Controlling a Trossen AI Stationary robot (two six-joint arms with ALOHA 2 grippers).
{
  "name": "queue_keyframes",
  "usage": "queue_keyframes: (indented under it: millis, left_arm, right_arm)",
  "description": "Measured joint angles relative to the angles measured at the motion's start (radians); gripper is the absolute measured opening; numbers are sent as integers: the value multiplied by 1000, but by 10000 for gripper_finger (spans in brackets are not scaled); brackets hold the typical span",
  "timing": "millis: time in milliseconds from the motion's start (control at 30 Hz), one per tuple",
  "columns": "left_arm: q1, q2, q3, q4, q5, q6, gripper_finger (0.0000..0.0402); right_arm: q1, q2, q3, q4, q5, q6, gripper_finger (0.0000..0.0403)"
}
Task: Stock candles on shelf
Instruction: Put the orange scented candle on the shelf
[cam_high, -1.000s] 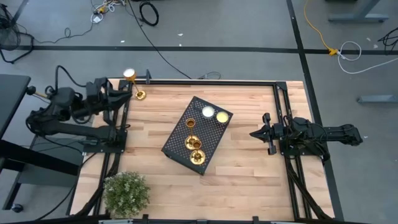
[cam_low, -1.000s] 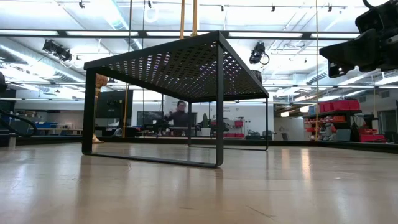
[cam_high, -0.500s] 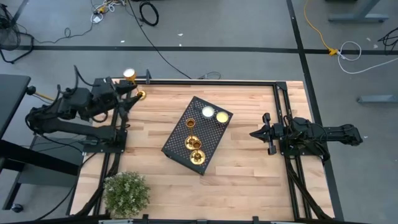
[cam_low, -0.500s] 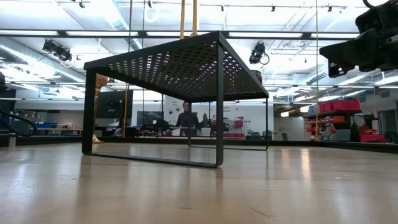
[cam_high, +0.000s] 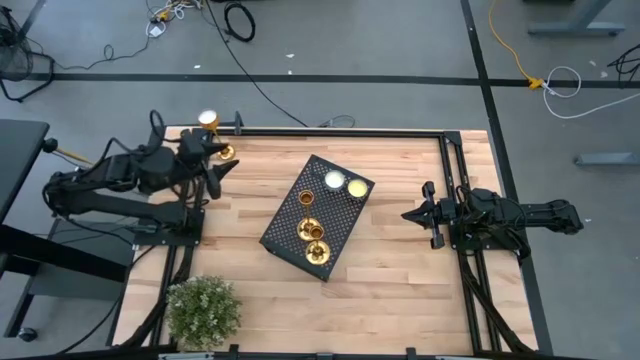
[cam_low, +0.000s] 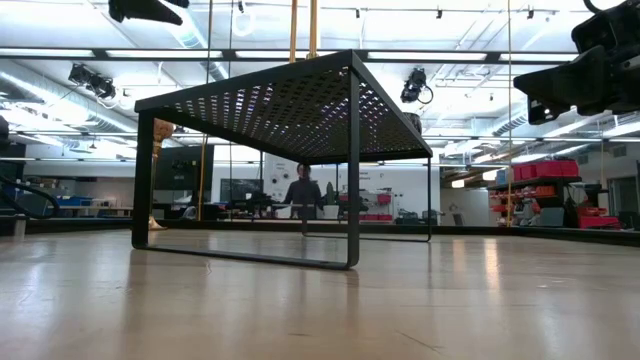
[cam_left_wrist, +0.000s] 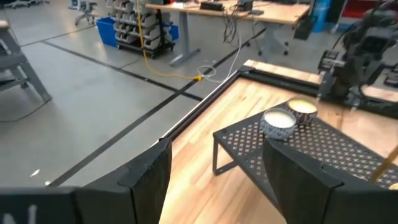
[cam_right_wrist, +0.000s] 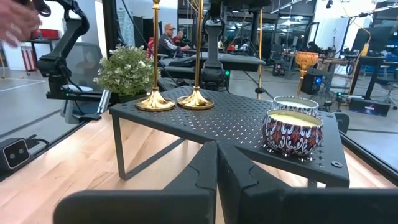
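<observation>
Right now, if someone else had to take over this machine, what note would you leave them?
Left gripper: open, empty, close to the third candlestick, which stands at the far left corner of the table.
Right gripper: shut, empty, waiting right of the shelf.
Done: two candlesticks stand on the shelf, beside two tin candles.
Left: grasp the third candlestick and set it on the shelf.

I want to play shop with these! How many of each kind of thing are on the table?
Gold candlesticks: 3
Jar candles: 2
Black shelf: 1
Green plant: 1
Total: 7
</observation>
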Motion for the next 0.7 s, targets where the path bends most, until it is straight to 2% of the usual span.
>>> queue_keyframes:
  millis: [333,533,700]
  left_arm:
    - [91,88,4,16,169,42,253]
    - [149,160,94,-3,198,129,252]
    - [186,187,149,-50,213,140,252]
  right_arm:
    - [0,0,0,0,0,0,6]
    - [0,0,0,0,0,0,6]
    - [0,0,0,0,0,0,6]
